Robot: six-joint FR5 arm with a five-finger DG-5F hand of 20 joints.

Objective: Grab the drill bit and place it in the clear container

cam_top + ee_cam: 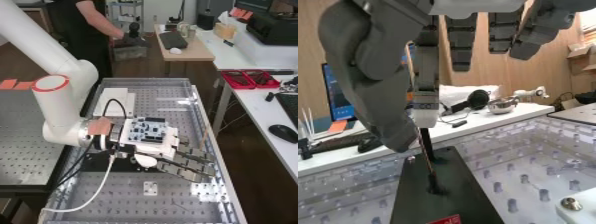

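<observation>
The robot arm point(62, 106) enters from the left side of the high view and carries the hand point(193, 164) above the right half of the perforated bench surface point(126, 192). The hand points to the right and slightly toward the near end. How far the hand is open cannot be determined, nor whether it grips the drill bit point(424, 149). In the wrist view, the drill bit is located directly at the hand, long, slender and slightly tilted from vertical. Its lower part is above a dark plate point(447, 200) on the bench, beside a short black post point(429, 145). Whether the lower end is seated in a holder cannot be determined.

A circuit board point(148, 129) is mounted on the white housing point(163, 147) behind the hand. A black cable point(114, 100) forms a loop next to the board. A white cable point(100, 187) runs from the wrist area to the near left. A flat white box point(113, 102) lies on the far left part of the bench surface. A small white bracket point(150, 188) lies nearer, below the hand in the high view.

On the right, a separate white table point(266, 112) supports red trays point(249, 86) at its far part and a black mouse point(284, 133) nearer.
</observation>
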